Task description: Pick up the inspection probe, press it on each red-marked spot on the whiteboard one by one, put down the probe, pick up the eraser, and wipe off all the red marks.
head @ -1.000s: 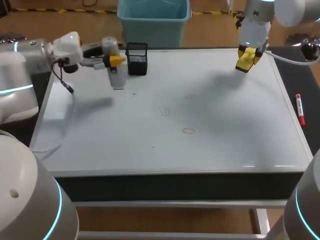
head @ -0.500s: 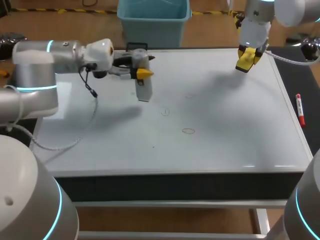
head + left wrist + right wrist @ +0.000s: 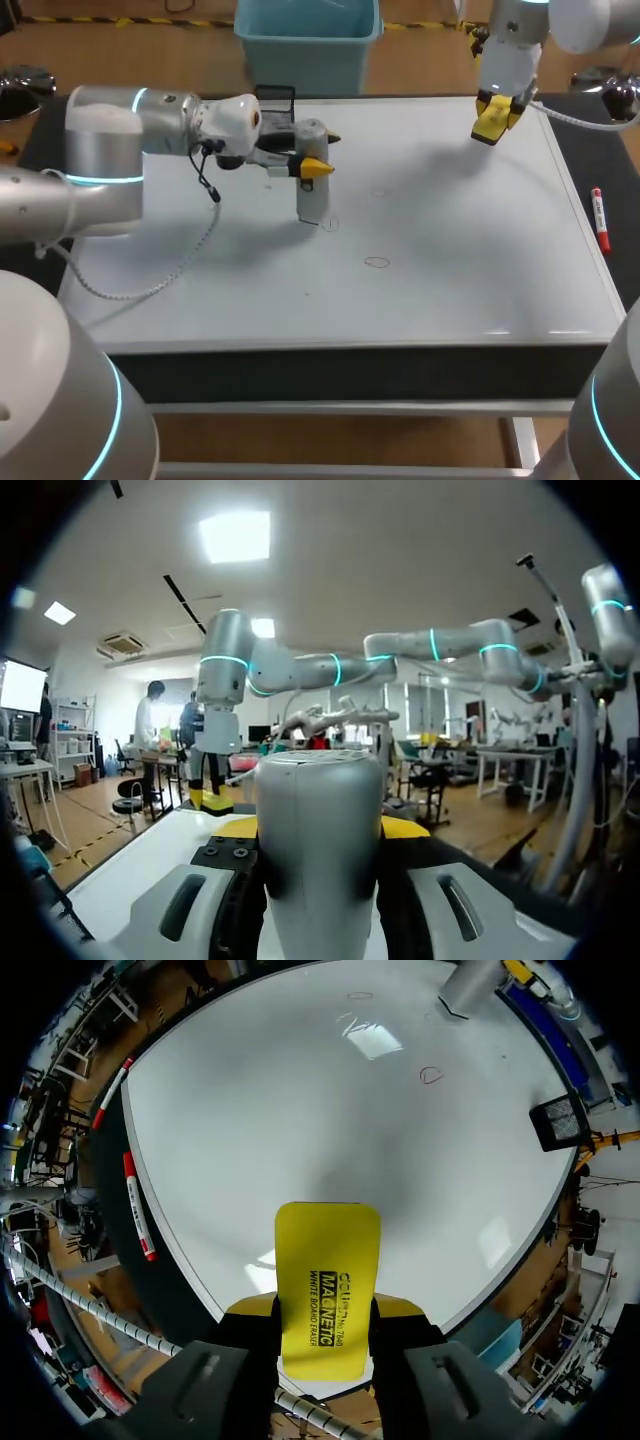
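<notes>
The whiteboard covers the table. My left gripper is shut on the grey cylindrical probe, which hangs upright with its lower end close beside a small mark; contact cannot be told. Another red mark lies nearer the front, and a faint one further back. In the left wrist view the probe fills the gap of my left gripper. My right gripper hovers over the far right corner, shut on the yellow eraser.
A black mesh pen holder stands at the far edge, partly behind my left arm. A red marker lies off the board's right edge. A cable from the left arm trails over the board's left part.
My left arm has carried the probe rightwards and nearer, from beside the pen holder to the small mark at the board's middle. The right arm and eraser have stayed still.
</notes>
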### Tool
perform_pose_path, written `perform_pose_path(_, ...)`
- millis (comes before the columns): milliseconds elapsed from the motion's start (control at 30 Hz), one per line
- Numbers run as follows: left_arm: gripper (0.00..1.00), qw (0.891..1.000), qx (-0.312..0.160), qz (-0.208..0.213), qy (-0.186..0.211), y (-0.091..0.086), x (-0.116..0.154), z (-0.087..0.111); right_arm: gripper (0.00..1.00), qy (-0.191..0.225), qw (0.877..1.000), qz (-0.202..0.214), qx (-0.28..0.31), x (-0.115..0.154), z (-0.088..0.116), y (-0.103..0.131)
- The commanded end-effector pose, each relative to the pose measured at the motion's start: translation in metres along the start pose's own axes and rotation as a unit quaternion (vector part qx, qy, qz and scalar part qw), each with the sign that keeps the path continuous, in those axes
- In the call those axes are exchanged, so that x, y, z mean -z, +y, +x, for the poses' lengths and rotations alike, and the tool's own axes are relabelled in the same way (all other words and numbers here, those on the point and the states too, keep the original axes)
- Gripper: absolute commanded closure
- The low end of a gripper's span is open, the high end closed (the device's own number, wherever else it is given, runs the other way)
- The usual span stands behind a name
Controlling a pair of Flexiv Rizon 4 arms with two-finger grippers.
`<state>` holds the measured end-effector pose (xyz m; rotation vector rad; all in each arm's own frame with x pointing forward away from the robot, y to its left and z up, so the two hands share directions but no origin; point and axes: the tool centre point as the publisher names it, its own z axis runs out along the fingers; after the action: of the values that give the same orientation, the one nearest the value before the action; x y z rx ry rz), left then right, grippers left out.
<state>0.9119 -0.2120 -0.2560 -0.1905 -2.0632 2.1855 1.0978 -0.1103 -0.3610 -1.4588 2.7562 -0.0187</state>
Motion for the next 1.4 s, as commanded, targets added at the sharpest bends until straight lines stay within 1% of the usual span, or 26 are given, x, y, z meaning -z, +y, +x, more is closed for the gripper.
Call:
perform_pose_path(33, 1.00, 1.000, -0.003, 0.008, 0.010, 0.007, -0.004, -0.003, 1.00, 0.002, 1.000, 0.000, 0.001, 0.002, 0.000, -0.001)
perform_pose_path(467, 1.00, 1.000, -0.007, 0.016, 0.023, 0.014, -0.014, -0.011, 1.00, 0.002, 1.000, 0.000, 0.001, 0.002, 0.000, -0.001)
perform_pose_path(1400, 1.00, 0.999, 0.007, 0.006, 0.036, 0.025, -0.023, -0.011, 1.00, 0.002, 1.000, 0.000, 0.001, 0.002, 0.000, -0.001)
